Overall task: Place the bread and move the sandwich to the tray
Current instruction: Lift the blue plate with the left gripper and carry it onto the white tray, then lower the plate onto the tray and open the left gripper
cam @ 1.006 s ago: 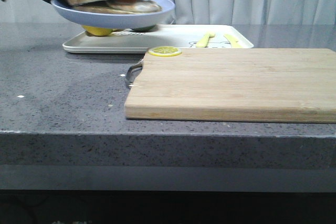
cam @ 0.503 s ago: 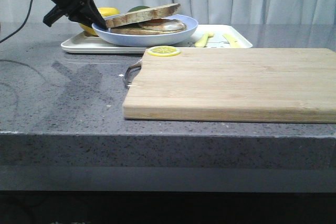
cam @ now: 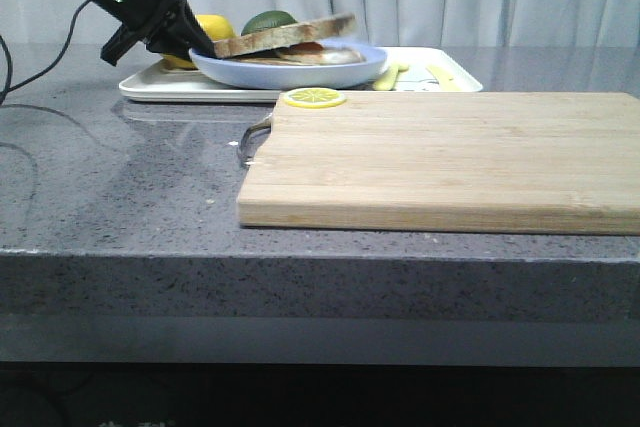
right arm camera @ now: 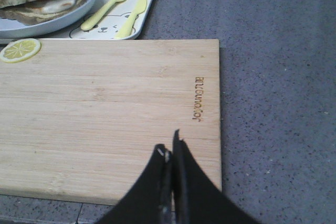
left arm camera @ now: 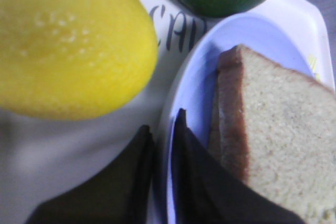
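Observation:
The sandwich (cam: 285, 39), bread slices with a fried egg between them, lies on a round pale-blue plate (cam: 300, 72). The plain bread (left arm camera: 283, 129) is its top slice. My left gripper (cam: 192, 44) is shut on the plate's left rim, one finger (left arm camera: 189, 150) inside the plate and the other under it. The plate sits low over the cream-white tray (cam: 165, 87); I cannot tell whether it rests there. My right gripper (right arm camera: 170, 148) is shut with nothing in it, above the near right part of the wooden cutting board (right arm camera: 105, 108). It is outside the front view.
A lemon (cam: 215, 25) and a lime (cam: 268, 19) lie on the tray behind the plate. A yellow fork (right arm camera: 105, 8) and knife (right arm camera: 134, 14) lie at the tray's right end. A lemon slice (cam: 313, 98) sits on the board's far left corner.
The left arm has carried the plate with the sandwich down from high at the left to a low spot over the tray. The board and lemon slice have not moved.

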{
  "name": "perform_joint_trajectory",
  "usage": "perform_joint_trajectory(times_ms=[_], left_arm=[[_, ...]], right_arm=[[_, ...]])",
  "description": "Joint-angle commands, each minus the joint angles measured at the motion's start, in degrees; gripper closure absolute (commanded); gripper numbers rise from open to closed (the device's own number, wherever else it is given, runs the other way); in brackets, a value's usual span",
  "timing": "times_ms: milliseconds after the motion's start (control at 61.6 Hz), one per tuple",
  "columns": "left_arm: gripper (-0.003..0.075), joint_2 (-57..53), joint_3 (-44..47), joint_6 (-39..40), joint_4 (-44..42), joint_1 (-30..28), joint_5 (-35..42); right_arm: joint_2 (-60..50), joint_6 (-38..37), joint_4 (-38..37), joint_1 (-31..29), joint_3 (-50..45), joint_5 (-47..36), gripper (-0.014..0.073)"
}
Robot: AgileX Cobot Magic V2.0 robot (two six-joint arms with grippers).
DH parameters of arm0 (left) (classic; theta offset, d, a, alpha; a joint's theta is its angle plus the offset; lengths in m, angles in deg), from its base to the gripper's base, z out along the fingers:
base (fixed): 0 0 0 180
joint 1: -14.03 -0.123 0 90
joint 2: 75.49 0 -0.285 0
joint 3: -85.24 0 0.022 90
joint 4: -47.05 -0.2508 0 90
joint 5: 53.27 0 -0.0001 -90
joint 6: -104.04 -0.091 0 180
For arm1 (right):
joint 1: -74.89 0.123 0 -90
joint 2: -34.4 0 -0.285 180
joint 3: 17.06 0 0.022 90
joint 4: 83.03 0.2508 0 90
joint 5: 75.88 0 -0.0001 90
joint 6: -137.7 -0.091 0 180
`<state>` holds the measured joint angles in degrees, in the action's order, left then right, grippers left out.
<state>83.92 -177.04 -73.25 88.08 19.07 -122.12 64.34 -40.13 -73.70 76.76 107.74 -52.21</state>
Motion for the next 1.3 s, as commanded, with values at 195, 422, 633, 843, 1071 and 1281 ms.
perform_joint_trajectory(times_ms=[195,422,633,843,1071,1281], left_arm=[[0.0407,-4.43,-2.60,-0.18,3.63,-0.32,1.45],[0.0460,-4.43,-7.94,-0.18,3.30,-1.06,-3.16],[0.0738,-4.43,-12.76,-0.18,3.42,-1.69,-3.16],[0.0741,-5.94,-15.55,-0.18,4.98,-1.81,-3.16],[0.0741,-12.84,-15.55,-0.18,-3.05,-1.45,-3.16],[0.0741,-21.85,-6.98,0.06,-15.72,0.72,-3.16]], right_arm=[[0.17,0.37,0.37,0.21,1.51,-4.41,0.0655],[0.17,0.37,0.37,0.21,1.51,-4.45,0.0655],[0.17,0.37,0.37,0.21,1.51,-4.75,0.0655],[0.17,0.37,0.37,0.21,1.51,-4.77,0.0655],[0.17,0.37,0.37,0.21,1.51,-4.32,0.0655],[0.17,0.37,0.37,0.21,1.51,-4.32,0.0655]])
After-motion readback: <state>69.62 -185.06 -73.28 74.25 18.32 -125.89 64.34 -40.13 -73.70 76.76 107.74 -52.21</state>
